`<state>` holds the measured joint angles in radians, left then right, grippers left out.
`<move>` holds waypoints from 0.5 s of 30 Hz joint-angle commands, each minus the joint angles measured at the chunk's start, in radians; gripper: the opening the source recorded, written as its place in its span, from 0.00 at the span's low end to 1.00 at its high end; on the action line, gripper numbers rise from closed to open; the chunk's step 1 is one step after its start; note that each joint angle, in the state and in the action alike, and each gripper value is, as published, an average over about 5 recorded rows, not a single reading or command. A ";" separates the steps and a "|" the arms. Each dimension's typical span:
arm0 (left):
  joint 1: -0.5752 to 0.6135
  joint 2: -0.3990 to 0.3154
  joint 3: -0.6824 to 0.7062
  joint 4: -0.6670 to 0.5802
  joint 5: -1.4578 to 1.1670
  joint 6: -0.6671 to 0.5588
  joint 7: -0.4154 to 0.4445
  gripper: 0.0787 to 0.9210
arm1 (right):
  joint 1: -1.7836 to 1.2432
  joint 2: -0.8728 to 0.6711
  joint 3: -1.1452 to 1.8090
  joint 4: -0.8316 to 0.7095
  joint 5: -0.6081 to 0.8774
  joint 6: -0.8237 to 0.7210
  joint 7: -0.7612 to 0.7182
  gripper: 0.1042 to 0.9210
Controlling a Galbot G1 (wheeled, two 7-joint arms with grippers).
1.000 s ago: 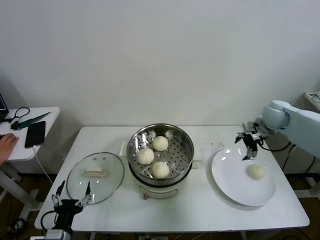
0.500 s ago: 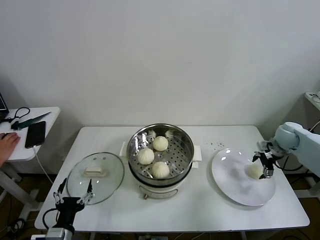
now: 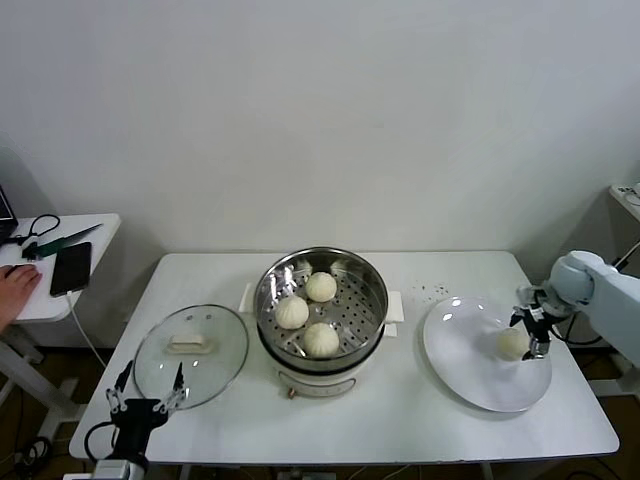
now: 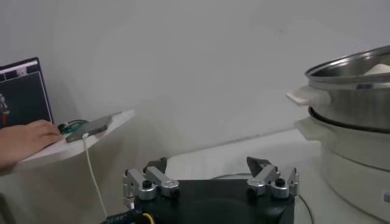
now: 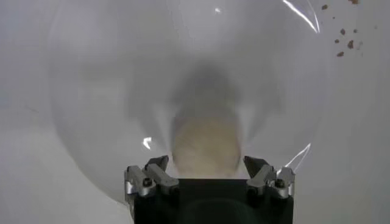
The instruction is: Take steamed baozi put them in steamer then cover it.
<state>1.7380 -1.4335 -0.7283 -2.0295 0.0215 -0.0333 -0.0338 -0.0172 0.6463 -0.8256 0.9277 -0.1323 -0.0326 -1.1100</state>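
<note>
The right gripper (image 3: 535,335) has been lowered onto the white plate (image 3: 470,370) — jaws wide, straddling the last baozi (image 3: 512,343), at three o'clock of the steamer (image 3: 320,310) — ready for closing. Left gripper (image 3: 145,400) is parked wide.

**Camera placement as I find it from the remote station**

My head camera looks forward and down from above, taking in the whole white table (image 3: 400,420) against the wall. The left wrist camera sits low near the table's left front corner, facing level across it; it shares the steamer (image 4: 356,115) (image 3: 321,310) with the head view. The right wrist camera looks straight down, close over the white plate (image 5: 85,122) (image 3: 470,375), also seen from the head.
</note>
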 commanded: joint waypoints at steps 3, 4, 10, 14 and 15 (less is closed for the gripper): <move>0.003 0.001 0.000 0.001 0.003 -0.001 0.000 0.88 | -0.017 0.050 0.022 -0.061 -0.031 0.020 -0.009 0.88; 0.004 0.001 0.000 0.001 0.004 -0.001 0.000 0.88 | -0.015 0.052 0.020 -0.061 -0.029 0.020 -0.013 0.88; 0.008 0.001 0.001 0.002 0.008 -0.002 0.000 0.88 | 0.003 0.045 -0.015 -0.054 -0.014 0.022 -0.030 0.81; 0.008 0.002 0.002 0.002 0.008 -0.003 -0.001 0.88 | 0.016 0.038 -0.037 -0.051 -0.004 0.022 -0.032 0.75; 0.008 0.003 0.002 0.003 0.007 -0.003 -0.001 0.88 | 0.020 0.038 -0.042 -0.050 0.001 0.021 -0.032 0.74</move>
<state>1.7456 -1.4334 -0.7272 -2.0288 0.0284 -0.0354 -0.0343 -0.0079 0.6776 -0.8401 0.8875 -0.1382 -0.0137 -1.1340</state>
